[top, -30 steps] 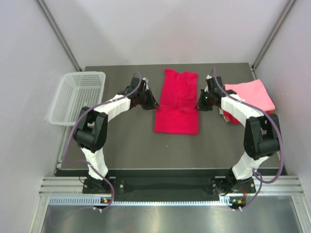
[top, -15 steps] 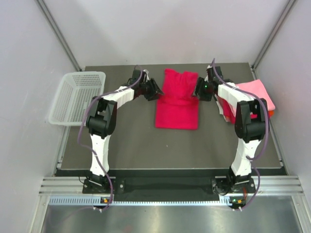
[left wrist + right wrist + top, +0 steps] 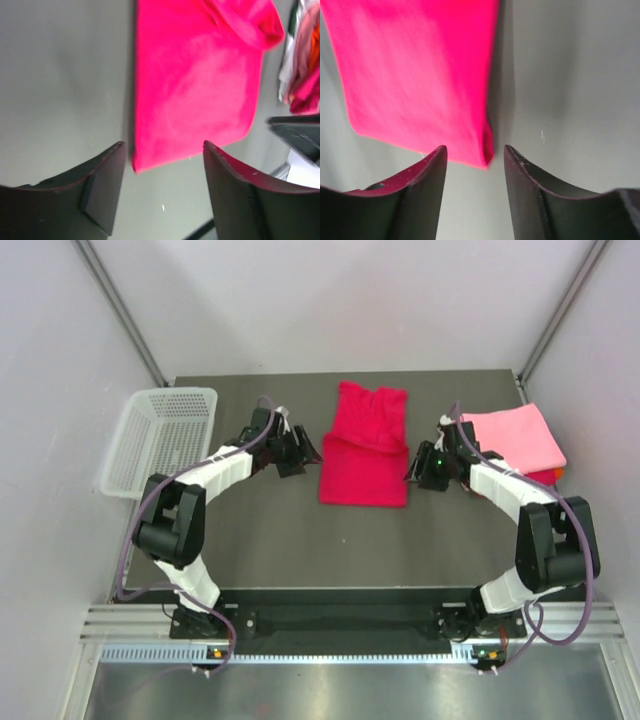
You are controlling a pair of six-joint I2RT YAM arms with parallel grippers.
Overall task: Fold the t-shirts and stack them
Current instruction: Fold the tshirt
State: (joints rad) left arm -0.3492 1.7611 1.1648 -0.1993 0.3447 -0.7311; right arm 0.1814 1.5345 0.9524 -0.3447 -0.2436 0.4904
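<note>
A crimson-magenta t-shirt (image 3: 365, 450) lies folded flat in the middle of the table, its far part showing above a fold line. My left gripper (image 3: 300, 452) hovers just off the shirt's left edge, open and empty. In the left wrist view the left gripper (image 3: 164, 150) frames the shirt's corner (image 3: 195, 85) without touching it. My right gripper (image 3: 417, 466) sits off the right edge, also open. The right wrist view has the right gripper (image 3: 475, 150) around bare table just short of the shirt's corner (image 3: 420, 75). A stack of folded t-shirts, light pink on top (image 3: 512, 435), rests at the right.
A white perforated basket (image 3: 160, 435) stands at the table's left edge. The stack of shirts (image 3: 305, 65) shows at the right of the left wrist view, with the other arm's gripper (image 3: 295, 130) below it. Grey walls close in on the table's sides and back.
Both grippers went from shut to open, letting go of the crimson shirt. Both arms then drew back from its far part toward the near corners.
</note>
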